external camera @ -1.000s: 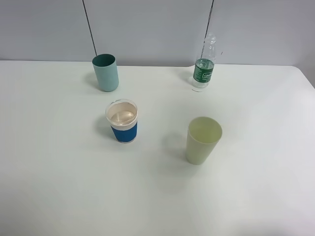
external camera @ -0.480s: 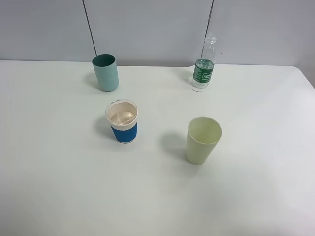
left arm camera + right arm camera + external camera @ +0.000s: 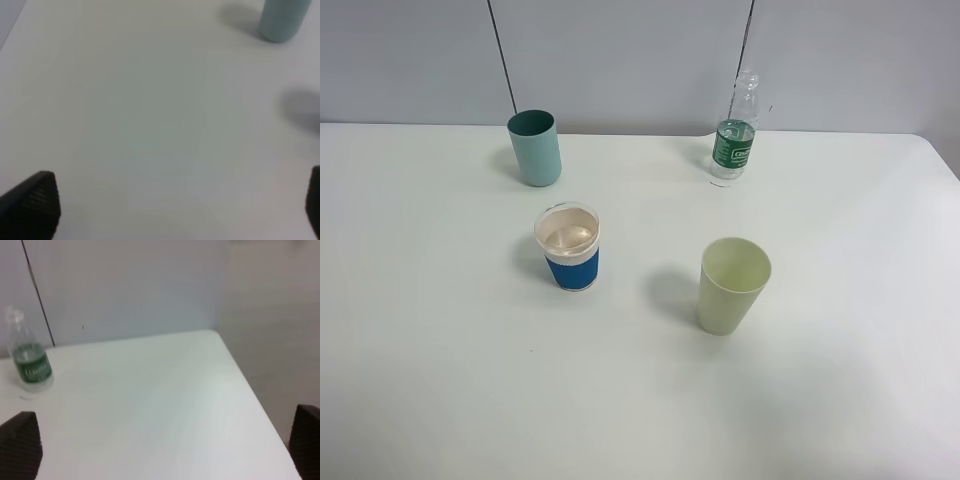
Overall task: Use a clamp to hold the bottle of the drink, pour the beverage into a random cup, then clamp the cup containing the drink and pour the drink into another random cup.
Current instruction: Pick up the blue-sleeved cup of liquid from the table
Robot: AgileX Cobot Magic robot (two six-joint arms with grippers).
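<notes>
Only the blurred lower part of the teal cup (image 3: 280, 20) was caught, cropped by the frame. The left end effector (image 3: 172, 207) was spread wide, nothing held. The blue-sleeved cup (image 3: 568, 246) was stood mid-worktop (image 3: 440, 380), the bottle (image 3: 735, 140) near the far edge. The right end effector (image 3: 162, 442) was spread wide too, nothing gripped.

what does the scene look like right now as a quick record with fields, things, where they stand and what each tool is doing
surface: white table
bottle: upright, back right, nothing gripping it
teal cup: upright, back left
blue-sleeved cup: upright, in front of the teal cup, apart from it
yellow-green cup: upright, right of the blue-sleeved cup, nearest the front
left tool: open, empty, over bare table
right tool: open, empty, well apart from the bottle
</notes>
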